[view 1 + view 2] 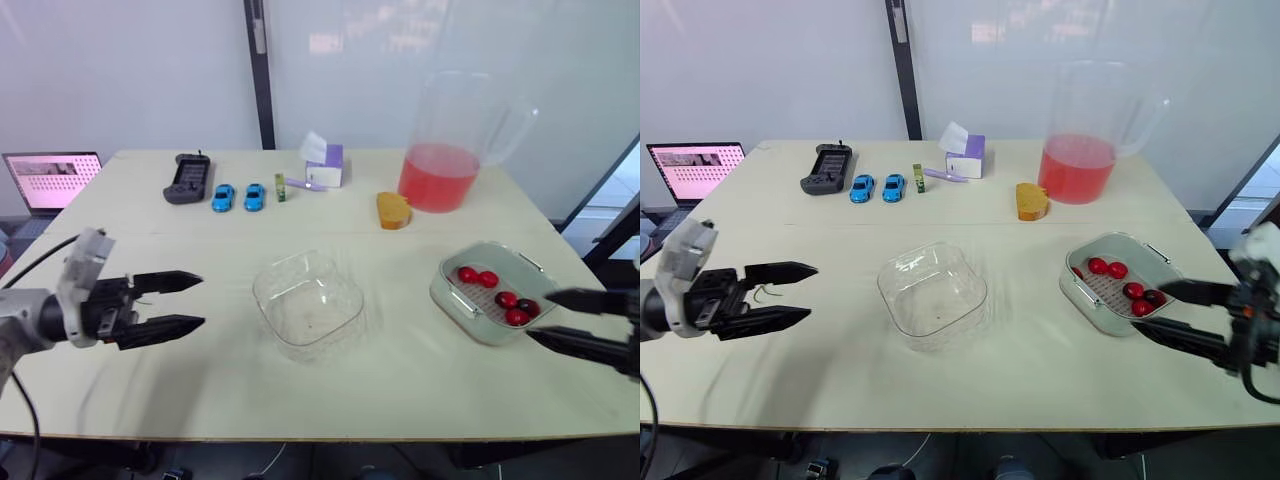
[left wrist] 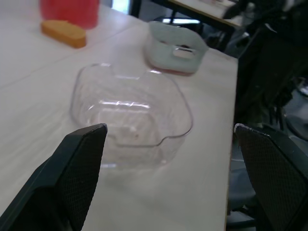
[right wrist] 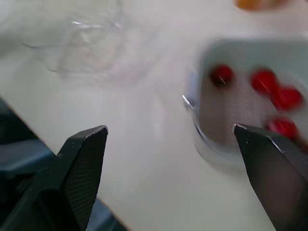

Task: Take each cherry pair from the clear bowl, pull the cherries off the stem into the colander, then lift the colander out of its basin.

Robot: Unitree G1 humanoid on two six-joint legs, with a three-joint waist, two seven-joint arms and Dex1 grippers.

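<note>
The colander [image 1: 1108,287] sits in its basin [image 1: 443,291] on the right of the table [image 1: 400,385], turned cornerwise to the near edge, one corner toward us. It looks oblong, and its long axis runs from far-left to near-right. Its two wire handles lie on the near-left and far-right sides. Six cherries [image 1: 507,299] lie in it in a loose row from far-left to near-right. They are red and glossy, and one is darker.

The bowl [image 1: 307,303] stands at mid-table, well apart from the basin. It is a clear rounded square, and the table shows through it, with a few specks on its floor.

The left gripper [image 1: 201,300] hangs over the table's left side. Its fingers are spread apart and point right toward the bowl, well short of it. A thin greenish curl [image 1: 765,293] lies on the table between those fingers. It may be a stem, but we cannot be sure.

The right gripper [image 1: 540,316] points left at the basin's near-right corner, with its fingers apart and nothing between them. We cannot tell whether they touch the rim. The picture's edge cuts off its wrist.

We can hardly tell where the pale basin wall ends and the white perforated colander begins. At the back stands a jug [image 1: 440,175] of red liquid, its upper part faint against the wall. A laptop [image 1: 52,180] is cut off at the left edge.
</note>
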